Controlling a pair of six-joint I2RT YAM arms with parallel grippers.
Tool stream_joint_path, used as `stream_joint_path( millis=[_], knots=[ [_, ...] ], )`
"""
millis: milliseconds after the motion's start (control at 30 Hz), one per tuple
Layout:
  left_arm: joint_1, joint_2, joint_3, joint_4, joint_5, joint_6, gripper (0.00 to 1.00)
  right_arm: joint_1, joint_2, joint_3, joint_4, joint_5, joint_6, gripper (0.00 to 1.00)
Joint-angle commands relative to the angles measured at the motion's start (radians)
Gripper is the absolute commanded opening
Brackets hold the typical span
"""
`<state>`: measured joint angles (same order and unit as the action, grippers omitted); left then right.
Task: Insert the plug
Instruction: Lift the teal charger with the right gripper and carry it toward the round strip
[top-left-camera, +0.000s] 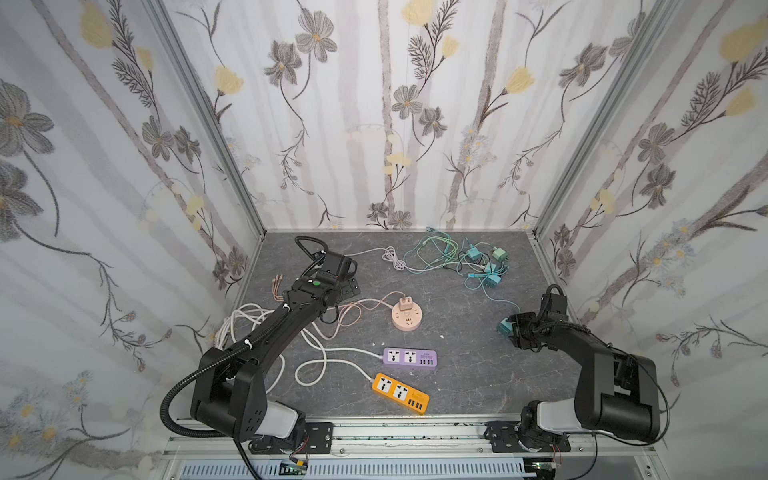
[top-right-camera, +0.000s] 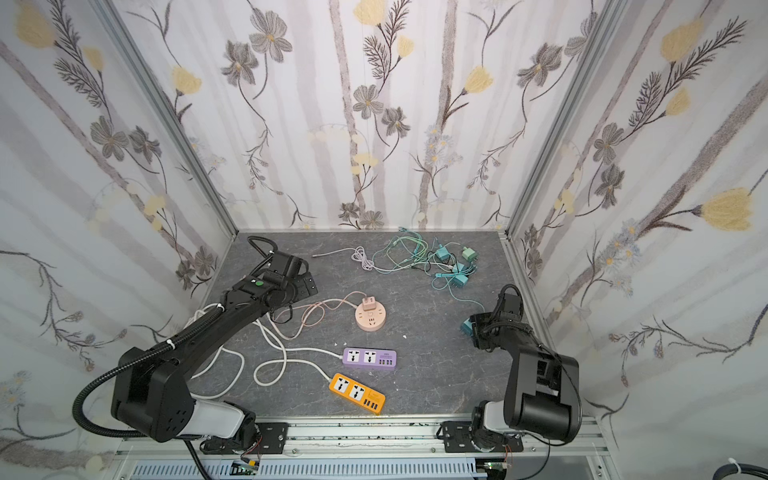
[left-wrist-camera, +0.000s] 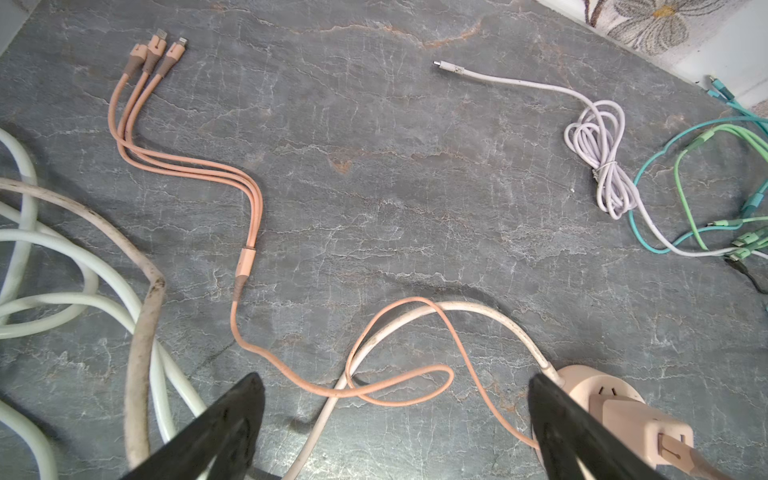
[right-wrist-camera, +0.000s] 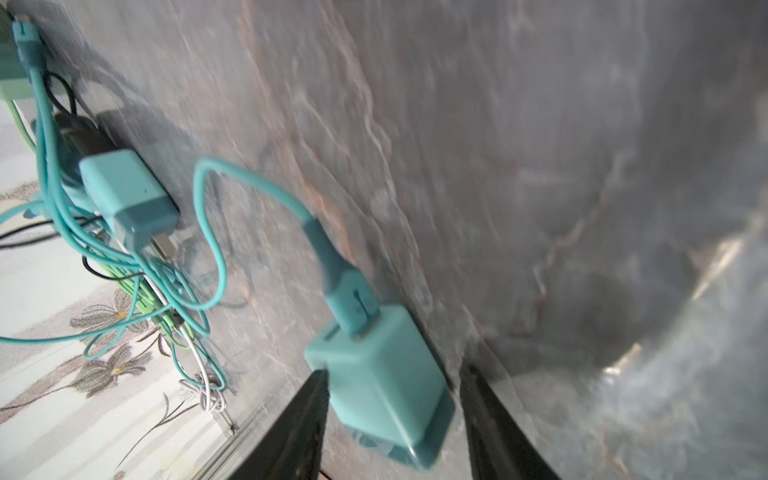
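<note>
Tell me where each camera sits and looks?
Both top views: high in front, looking down on the table; left arm and right arm show.
Left wrist: on its arm, looking past the open left gripper at the pink cable.
Right wrist: on its arm, looking past the right gripper at the teal charger.
Shared: top views also show that charger.

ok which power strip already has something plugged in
The round pink strip: a pink charger stands in it. The purple strip and orange strip have bare sockets.
</note>
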<state>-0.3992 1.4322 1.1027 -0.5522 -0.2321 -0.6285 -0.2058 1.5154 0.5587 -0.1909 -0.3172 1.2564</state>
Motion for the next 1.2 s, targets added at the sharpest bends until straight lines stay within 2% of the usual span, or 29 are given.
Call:
stream_joint_path(
  millis=[0,133,200,267,300,400,533,600,767,1033,1167],
  knots=[
    [0.002,0.002,-0.005,0.028,-0.001,-0.002,1.0,0.096,-0.084,-0.045,-0.006,0.083,0.143,0.56],
    [0.002,0.002,-0.006,0.031,0.012,-0.004,1.0,0.173,-0.212,-0.053,-0.092,0.169,0.143,0.62],
    [0.002,-0.005,-0.016,0.036,0.014,-0.004,1.0,0.17,-0.274,-0.02,-0.186,0.245,0.074,0.75],
    [0.001,-0.009,-0.021,0.04,0.015,-0.001,1.0,0.157,-0.316,0.012,-0.226,0.315,-0.041,0.98],
    [0.002,-0.008,-0.024,0.042,0.015,0.0,1.0,0.144,-0.318,0.021,-0.229,0.323,-0.084,0.99],
    [0.003,-0.006,-0.022,0.043,0.019,0.002,1.0,0.102,-0.24,0.088,-0.254,0.294,-0.229,0.99],
    [0.003,-0.009,-0.027,0.043,0.012,0.004,1.0,0.097,-0.036,0.272,-0.396,0.275,-0.439,0.99],
    [0.006,-0.012,-0.034,0.046,0.005,0.006,1.0,0.099,0.049,0.332,-0.435,0.264,-0.492,0.99],
    [0.02,-0.017,-0.054,0.051,-0.001,0.003,1.0,0.095,0.198,0.368,-0.447,0.209,-0.501,0.98],
    [0.055,-0.004,-0.073,0.066,0.016,0.003,1.0,0.08,0.342,0.494,-0.551,0.156,-0.544,0.75],
    [0.074,0.002,-0.085,0.077,0.02,0.0,1.0,0.048,0.425,0.566,-0.615,0.107,-0.555,0.72]
  ],
)
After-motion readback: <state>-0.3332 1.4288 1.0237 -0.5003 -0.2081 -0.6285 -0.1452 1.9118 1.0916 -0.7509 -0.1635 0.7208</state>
